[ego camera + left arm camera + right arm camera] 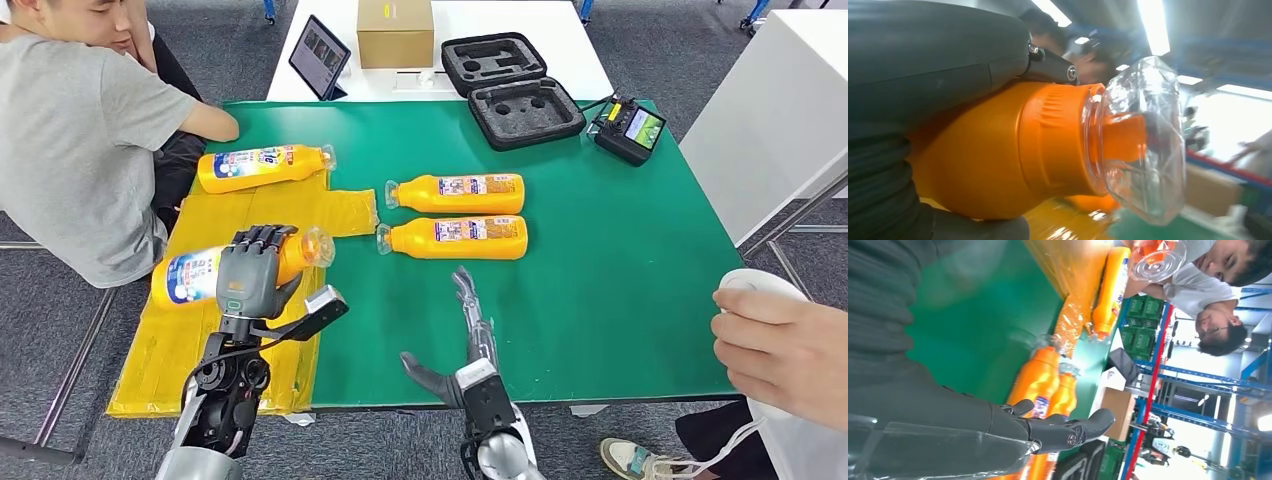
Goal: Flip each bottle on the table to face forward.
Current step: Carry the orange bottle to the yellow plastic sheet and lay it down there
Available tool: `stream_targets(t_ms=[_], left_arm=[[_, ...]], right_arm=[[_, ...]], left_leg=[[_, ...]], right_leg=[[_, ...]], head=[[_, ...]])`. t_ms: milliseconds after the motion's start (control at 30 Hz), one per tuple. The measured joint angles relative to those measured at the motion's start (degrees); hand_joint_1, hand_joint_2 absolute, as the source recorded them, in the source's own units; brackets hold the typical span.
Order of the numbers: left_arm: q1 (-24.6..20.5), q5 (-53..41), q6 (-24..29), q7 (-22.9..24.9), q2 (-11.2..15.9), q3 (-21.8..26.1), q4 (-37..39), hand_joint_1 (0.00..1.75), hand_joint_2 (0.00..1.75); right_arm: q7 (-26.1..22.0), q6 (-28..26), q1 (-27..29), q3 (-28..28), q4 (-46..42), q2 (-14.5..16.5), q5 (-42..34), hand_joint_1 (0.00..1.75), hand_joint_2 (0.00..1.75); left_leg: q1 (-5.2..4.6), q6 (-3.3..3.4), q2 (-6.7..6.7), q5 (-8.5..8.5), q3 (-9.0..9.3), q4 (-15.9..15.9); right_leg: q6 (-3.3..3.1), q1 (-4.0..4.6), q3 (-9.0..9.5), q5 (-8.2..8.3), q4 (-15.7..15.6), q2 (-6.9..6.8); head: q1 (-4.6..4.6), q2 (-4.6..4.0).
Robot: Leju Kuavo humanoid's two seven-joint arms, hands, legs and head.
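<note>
Bottle at the worktop's left edge sits wrapped in the left robot hand, evidently for turning. Right robot hand hovers spread and empty near the front edge, two bottles beyond it.

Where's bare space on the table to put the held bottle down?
Bare green tabletop right of the two paired orange bottles, and the near strip by the right robot hand. Yellow mat under the left robot hand is free. Far edge is crowded.

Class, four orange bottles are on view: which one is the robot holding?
The bottle at near left, gripped by the left hand above the yellow sheet. The other three bottles lie untouched on the table.
</note>
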Motion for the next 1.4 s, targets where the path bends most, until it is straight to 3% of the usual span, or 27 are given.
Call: stream_targets(t_ms=[133, 500, 767, 1067, 1200, 1400], left_arm=[[-0.4, -4.4, 0.0, 3.4, 0.5, 0.5, 2.3, 1.75, 1.75], [-0.9, -5.2, 0.0, 4.3, 1.1, 1.1, 4.6, 1.75, 1.75], [-0.6, -5.7, 0.0, 8.2, 2.5, -0.7, 5.9, 1.75, 1.75], [-0.7, -1.8, 0.0, 5.3, 3.1, -1.7, 10.5, 1.75, 1.75], [-2.2, 2.3, 0.3, 2.0, 3.1, -0.3, 15.5, 1.75, 1.75], [-3.6, 0.9, 0.5, 1.5, 3.1, 1.2, 19.1, 1.75, 1.75]], right_arm=[[0.0, 0.2, 1.4, -0.7, -0.9, -0.5, 0.0, 0.0, 1.75], [0.0, 0.3, 2.1, -1.4, -1.4, -0.8, -0.1, 0.0, 1.75], [0.0, 0.6, 2.2, -1.6, -2.0, -1.0, -0.6, 0.0, 1.75], [0.0, 0.5, 2.4, -1.6, -5.0, -1.8, -1.4, 0.0, 1.75], [0.0, 1.0, 2.4, -1.9, -5.4, -2.0, -1.7, 0.0, 1.75], [0.0, 2.1, 2.4, -2.7, -5.4, -2.1, -2.0, 0.0, 1.75]], left_leg=[[0.0, 0.0, 0.0, 0.0, -0.01, 0.0], [0.0, 0.0, 0.01, 0.01, -0.02, 0.0], [0.0, 0.0, 0.0, 0.01, -0.02, 0.0], [0.0, 0.0, 0.0, 0.0, -0.02, 0.0], [0.0, 0.0, -0.01, 0.0, 0.0, 0.0], [0.0, 0.0, -0.01, 0.01, 0.08, 0.0]], right_leg=[[0.0, 0.0, 0.0, 0.0, 0.0, 0.0], [0.0, 0.0, 0.0, 0.0, 0.0, 0.0], [0.0, 0.0, 0.0, 0.0, 0.0, 0.0], [0.0, -0.01, 0.0, 0.0, 0.0, 0.0], [0.0, -0.01, 0.02, 0.0, 0.0, -0.01], [0.0, 0.0, 0.11, 0.0, 0.0, -0.02]], head=[[0.01, 0.0], [0.01, 0.0], [0.01, 0.0], [0.01, 0.0], [0.0, 0.0], [-0.01, 0.0]])
